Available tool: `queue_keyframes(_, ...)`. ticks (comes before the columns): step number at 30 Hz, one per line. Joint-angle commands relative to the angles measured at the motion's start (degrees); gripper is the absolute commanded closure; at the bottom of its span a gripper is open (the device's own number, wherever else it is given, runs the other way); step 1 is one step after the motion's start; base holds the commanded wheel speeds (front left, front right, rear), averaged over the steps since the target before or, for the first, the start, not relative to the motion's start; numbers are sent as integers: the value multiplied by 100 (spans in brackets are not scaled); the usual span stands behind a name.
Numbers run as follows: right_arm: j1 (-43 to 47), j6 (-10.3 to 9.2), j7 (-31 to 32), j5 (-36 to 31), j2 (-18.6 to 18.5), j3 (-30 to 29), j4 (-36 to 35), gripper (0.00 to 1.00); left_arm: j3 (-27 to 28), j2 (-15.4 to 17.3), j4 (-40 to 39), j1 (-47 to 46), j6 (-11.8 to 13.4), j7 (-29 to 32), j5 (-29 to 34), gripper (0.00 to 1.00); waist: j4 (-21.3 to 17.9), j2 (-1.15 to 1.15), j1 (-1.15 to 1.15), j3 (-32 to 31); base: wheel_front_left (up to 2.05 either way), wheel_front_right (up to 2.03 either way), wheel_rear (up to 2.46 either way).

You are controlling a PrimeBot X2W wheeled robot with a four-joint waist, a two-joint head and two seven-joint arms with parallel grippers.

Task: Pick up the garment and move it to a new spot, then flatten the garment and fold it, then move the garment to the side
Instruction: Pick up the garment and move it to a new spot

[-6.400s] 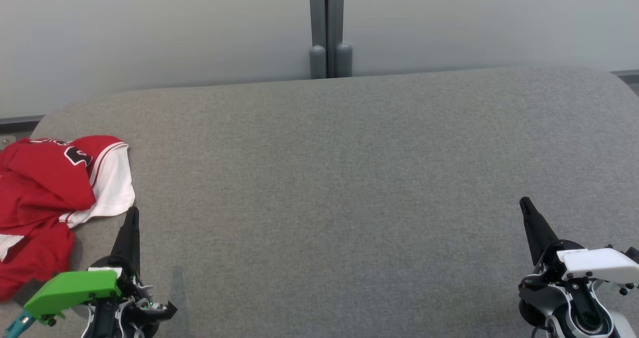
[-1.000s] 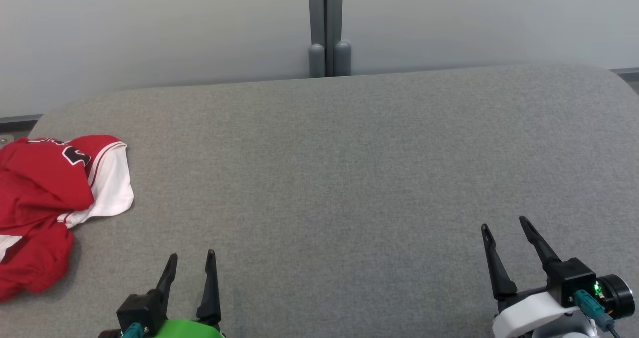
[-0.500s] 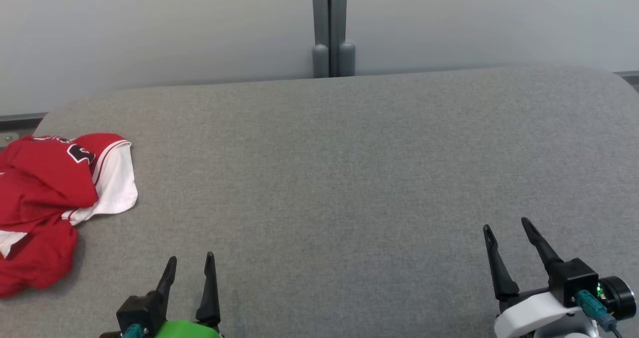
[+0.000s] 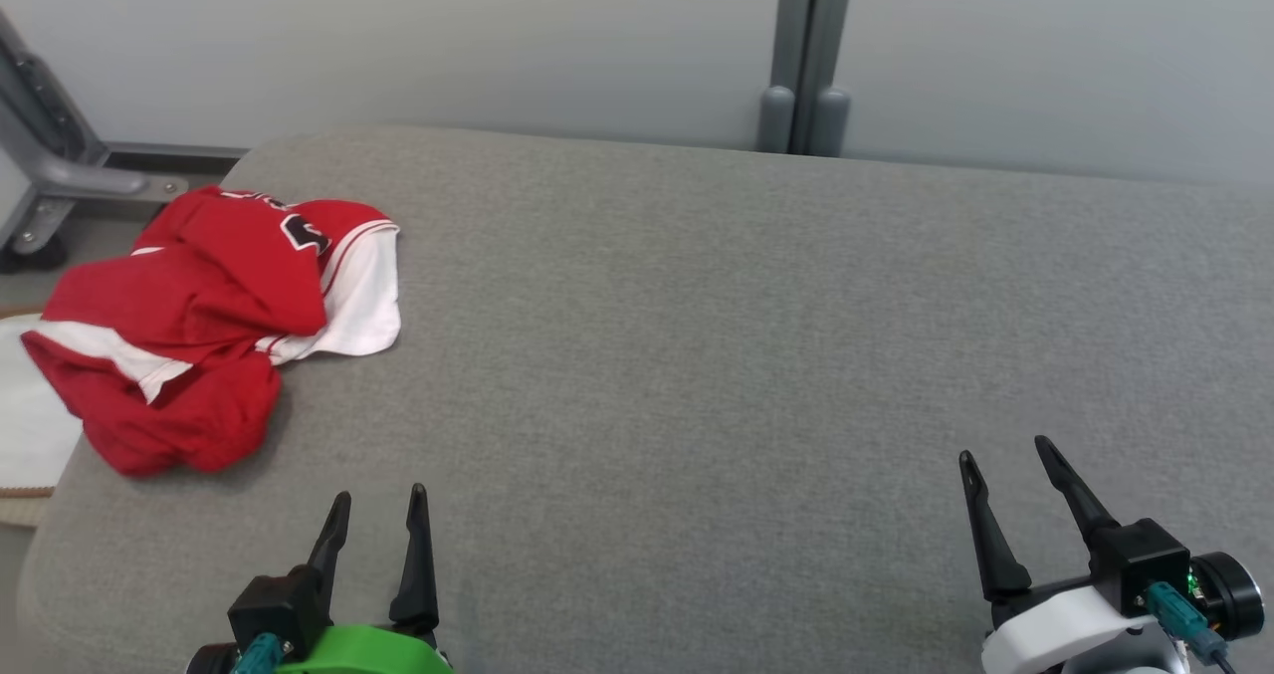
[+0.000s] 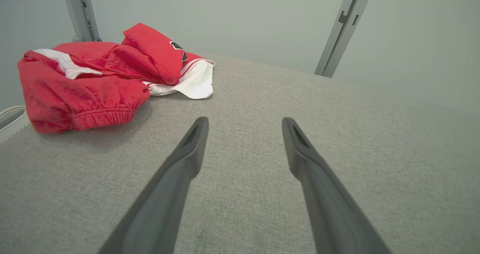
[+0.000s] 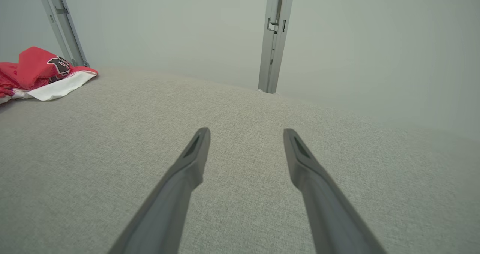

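A crumpled red and white garment (image 4: 214, 306) lies bunched at the far left of the grey padded surface (image 4: 697, 355), with a black patch on its upper fold. The left wrist view has the garment (image 5: 101, 74) ahead and to the left, and the right wrist view has it (image 6: 41, 74) at the far left edge. My left gripper (image 4: 380, 507) hovers open near the front edge, to the right of and nearer than the garment, nothing between its fingers. At the front right, my right gripper (image 4: 1003, 455) is open and empty too.
A pale wall with a grey vertical post (image 4: 801, 57) runs behind the surface. A grey metal frame with a caster (image 4: 45, 176) stands on the floor at the far left. A white-lined basket stands on the floor beside the surface's left edge.
The whole head view has swung left, so the garment now sits further right in the picture and the surface's left edge shows. Both grippers have opened and turned.
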Motion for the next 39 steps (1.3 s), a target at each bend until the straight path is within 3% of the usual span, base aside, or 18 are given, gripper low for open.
queue_keyframes(1,-27,-2,-28,0,-26,36,-17,0,53,32,-26,-8,5,-5,53,0,585,0,0,38,0,0,0)
queue_keyframes(10,-96,-3,-28,-15,-27,140,-13,0,131,31,-75,57,38,-4,-15,0,1259,0,0,81,0,0,0)
queue_keyframes(16,-124,-3,-28,-64,-27,186,4,0,172,31,-90,69,62,-4,-55,0,1344,0,0,111,0,0,0)
queue_keyframes(25,-232,-3,-28,-149,-26,177,-56,0,498,33,-318,-179,171,-5,-72,0,1182,0,0,307,0,0,0)
queue_keyframes(31,-353,-3,-28,-271,-28,142,-101,0,1159,42,-676,-698,171,-4,58,0,990,0,0,589,0,0,0)
queue_keyframes(39,-693,-3,-28,-575,-29,214,-160,0,1901,587,-254,-2032,-2,-5,-29,0,668,0,0,1177,0,0,0)
